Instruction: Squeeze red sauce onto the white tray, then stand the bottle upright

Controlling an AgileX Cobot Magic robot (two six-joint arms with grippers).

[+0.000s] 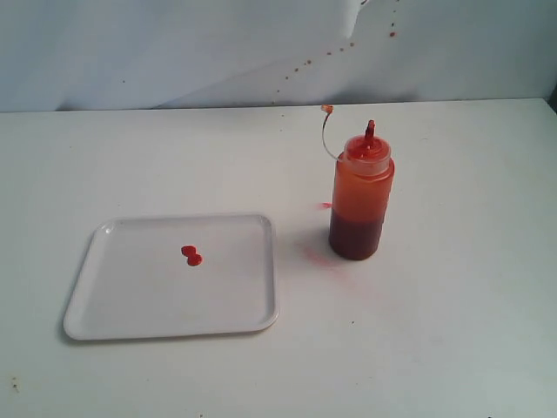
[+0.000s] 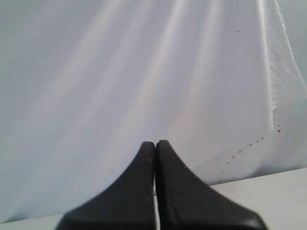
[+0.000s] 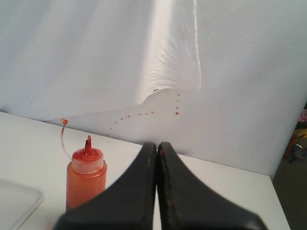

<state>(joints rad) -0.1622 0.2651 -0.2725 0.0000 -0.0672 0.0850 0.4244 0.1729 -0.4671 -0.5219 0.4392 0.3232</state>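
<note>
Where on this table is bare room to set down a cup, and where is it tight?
Bare table lies right of the bottle, in front of the white tray, and behind the tray. Tightest: the gap between tray and bottle, with a faint red smear.

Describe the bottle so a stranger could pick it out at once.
On the white table, find the white tray. Right of it in the exterior view, apart from it, the bottle stands upright: translucent orange-red, dark sauce at its base, red pointed nozzle, the only tall thing.
</note>
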